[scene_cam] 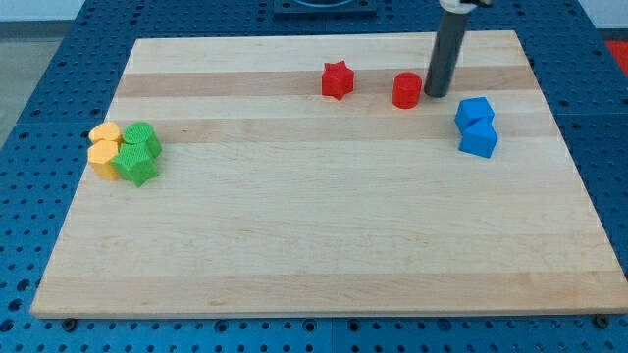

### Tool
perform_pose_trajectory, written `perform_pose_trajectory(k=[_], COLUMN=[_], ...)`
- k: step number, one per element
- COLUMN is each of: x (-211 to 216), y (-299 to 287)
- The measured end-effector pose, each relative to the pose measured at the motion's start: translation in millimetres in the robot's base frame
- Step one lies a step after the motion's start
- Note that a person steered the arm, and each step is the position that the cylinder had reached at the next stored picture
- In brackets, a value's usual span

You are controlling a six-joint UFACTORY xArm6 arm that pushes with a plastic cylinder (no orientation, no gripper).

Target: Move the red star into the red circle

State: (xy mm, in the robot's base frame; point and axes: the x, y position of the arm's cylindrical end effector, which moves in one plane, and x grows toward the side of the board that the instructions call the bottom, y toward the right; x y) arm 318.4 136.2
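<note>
Red star [337, 79]: near the view's top, well left of my tip [436, 95]; red circle [406, 89] between them, just beside tip; tip holds nothing.

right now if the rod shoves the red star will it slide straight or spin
The red star looks rigid and squat, so it probably slides rather than tips. Its points could make it twist under an off-centre push. My tip stands beside the red circle.

Red star [337, 80]: I see a small star-shaped block lying flat near the table's far edge, roughly mid-width.
Red circle [406, 89]: a short round block standing upright, apart from the star, toward the view's right.
</note>
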Motion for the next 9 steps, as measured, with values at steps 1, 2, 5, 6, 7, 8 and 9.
perform_pose_trajectory(k=[1, 2, 5, 6, 7, 8, 9], x=[2, 10, 23, -10, -33, -35, -29], y=[-47, -92, -29, -23, -50, -82, -107])
